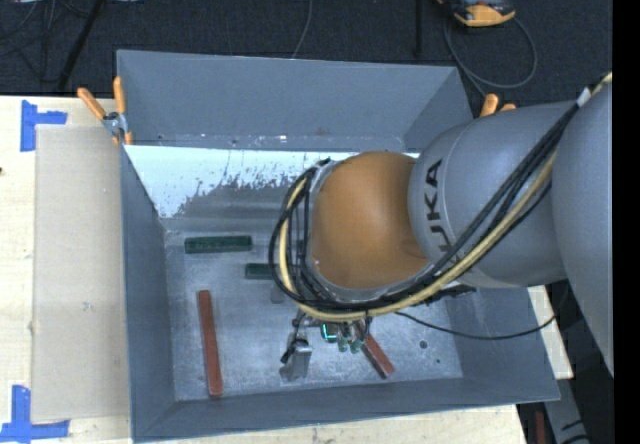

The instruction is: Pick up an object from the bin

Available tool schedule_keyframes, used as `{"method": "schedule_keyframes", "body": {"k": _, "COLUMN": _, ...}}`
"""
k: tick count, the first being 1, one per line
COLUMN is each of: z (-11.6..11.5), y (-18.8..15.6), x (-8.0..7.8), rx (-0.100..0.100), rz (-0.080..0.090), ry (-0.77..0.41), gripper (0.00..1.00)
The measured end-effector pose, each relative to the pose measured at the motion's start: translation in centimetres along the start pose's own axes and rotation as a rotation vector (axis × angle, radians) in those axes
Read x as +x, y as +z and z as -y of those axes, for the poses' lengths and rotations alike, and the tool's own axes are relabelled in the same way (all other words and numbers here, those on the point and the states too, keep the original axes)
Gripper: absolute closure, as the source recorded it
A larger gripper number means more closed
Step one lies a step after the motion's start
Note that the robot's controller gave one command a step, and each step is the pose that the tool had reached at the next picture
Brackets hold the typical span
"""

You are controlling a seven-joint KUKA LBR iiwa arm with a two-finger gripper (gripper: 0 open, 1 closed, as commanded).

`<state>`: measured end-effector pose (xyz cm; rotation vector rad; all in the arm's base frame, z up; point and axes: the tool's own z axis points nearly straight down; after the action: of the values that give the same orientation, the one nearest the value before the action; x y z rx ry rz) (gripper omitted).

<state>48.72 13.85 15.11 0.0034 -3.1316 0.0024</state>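
My gripper [322, 349] hangs low over the front middle of the bin floor, below the orange wrist cover. It is open: one grey fingertip [296, 359] reaches down to the left, the other sits darker to the right, and nothing lies between them. A short reddish-brown stick [378, 358] lies slanted just right of the gripper, its upper end hidden under it. A small dark green piece [258, 270] lies behind the gripper, partly covered by the arm's cables.
A long reddish-brown stick [209, 342] lies lengthwise by the bin's left wall. A dark green bar [218, 244] rests near the back left of the floor. The arm covers the bin's right half.
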Motion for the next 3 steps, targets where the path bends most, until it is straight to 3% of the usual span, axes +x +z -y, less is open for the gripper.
{"method": "schedule_keyframes", "body": {"k": 1, "z": -0.7, "y": 5.9, "x": 0.3, "rx": 0.000, "rz": 0.003, "ry": -0.164, "gripper": 0.00}}
{"method": "schedule_keyframes", "body": {"k": 2, "z": 2.9, "y": 0.5, "x": -4.6, "rx": 0.000, "rz": 0.018, "ry": -0.171, "gripper": 0.00}}
{"method": "schedule_keyframes", "body": {"k": 3, "z": 4.2, "y": 8.3, "x": -10.8, "rx": 0.000, "rz": 0.010, "ry": -0.293, "gripper": 0.00}}
